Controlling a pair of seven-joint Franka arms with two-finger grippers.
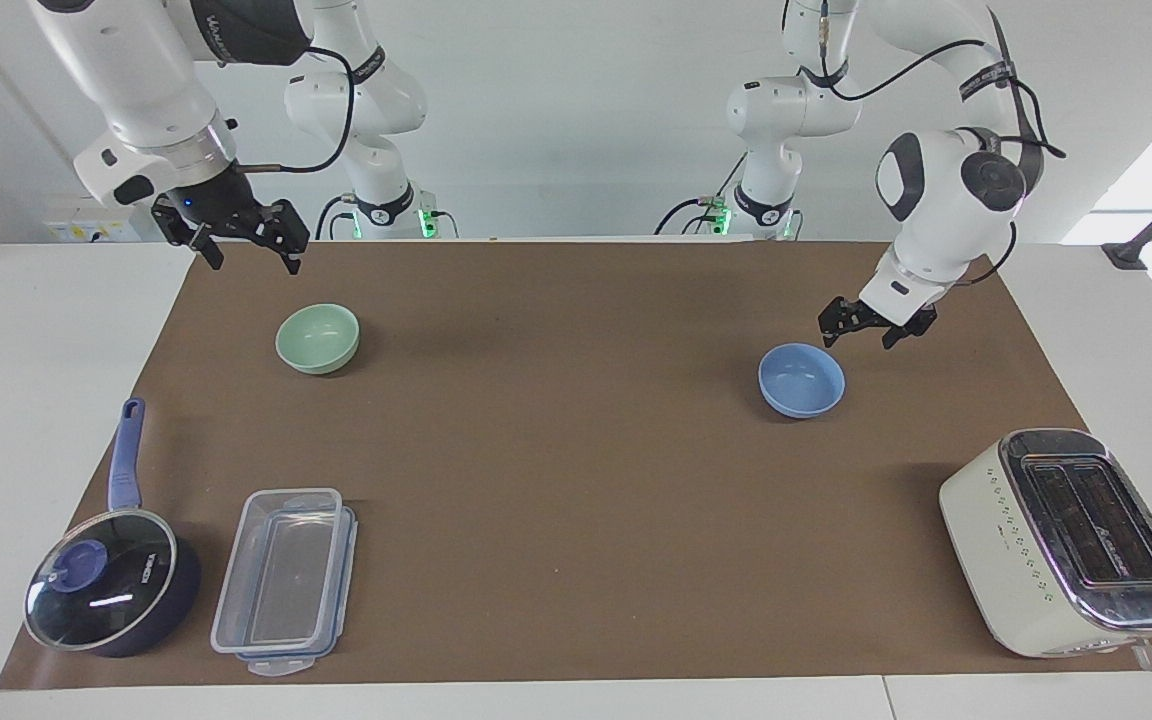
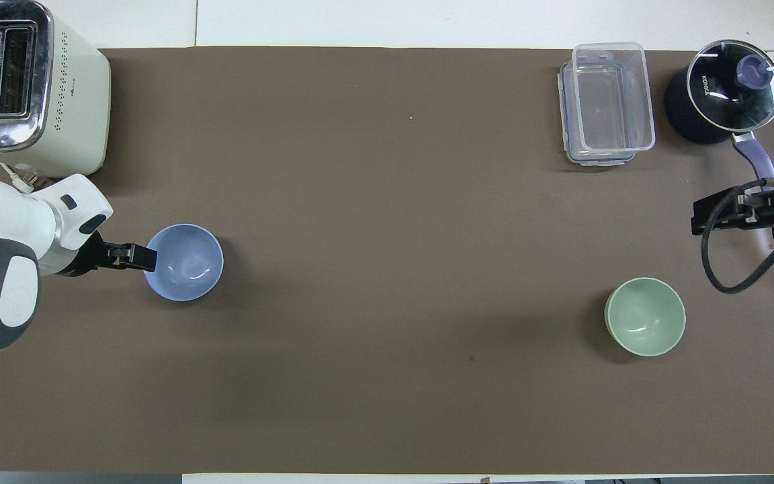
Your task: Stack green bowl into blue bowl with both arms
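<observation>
My left claw [image 1: 861,329] hangs well above the table [image 1: 576,560] beside the blue bowl [image 1: 801,379], at the rim that faces the left arm's end, its fingers spread and not touching the bowl. The blue bowl sits upright on the brown mat, nearer to the robots than the toaster [image 1: 1066,540]. My right claw [image 1: 248,245] is up in the air over the mat's edge at the right arm's end, fingers spread wide and holding nothing. The green bowl [image 1: 317,338] stands upright on the mat, well apart from the blue bowl, toward the right arm's end of the table. Farther from the robots than the green bowl lie a clear plastic container [image 1: 281,580] and a lidded saucepan [image 1: 106,590].
</observation>
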